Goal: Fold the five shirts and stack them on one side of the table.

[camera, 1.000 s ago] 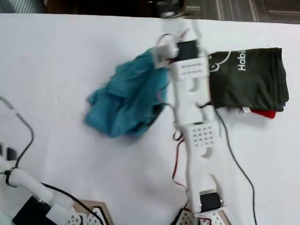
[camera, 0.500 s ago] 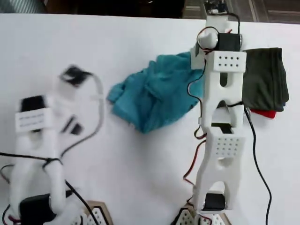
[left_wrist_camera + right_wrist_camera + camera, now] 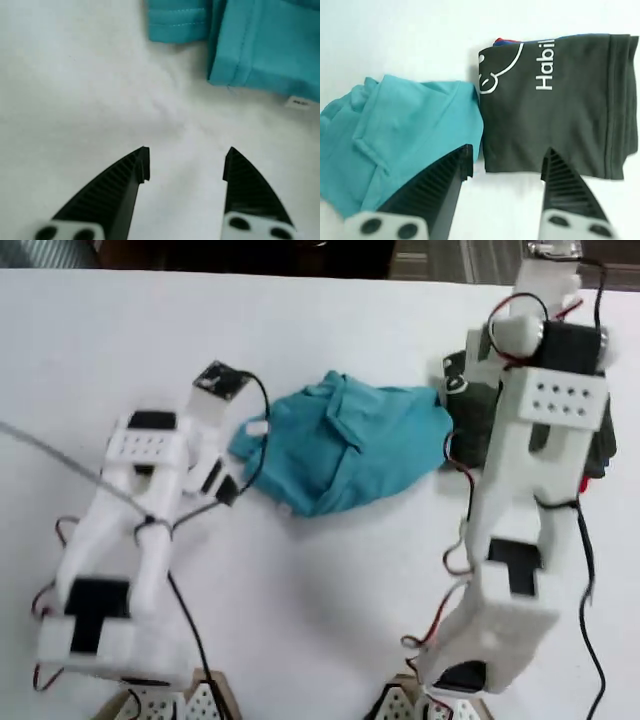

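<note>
left arm sits on the left side of the table, wrist pointed toward the middle

left gripper: jaws spread wide, nothing between them, hovering over bare white tabletop just short of the teal shirt's hem

teal shirt: loose crumpled heap at table centre, not folded, lying flat on the surface. Its left edge is just beside the left gripper. The left wrist view shows two stitched hems and a small white tag poking out at the cloth edge

right edge of the teal shirt butts up against the folded dark shirt (touching or a hair apart, can't tell which)

right gripper: jaws spread, holding nothing, hanging above the line where teal meets dark; one finger over the teal cloth, the other over the dark one

dark shirt: neatly folded, white print facing up, top of a stack on the right side of the table. Red and blue cloth edges peek out from under it

right arm reaches up the right side, covering most of the stack in the high view
</note>
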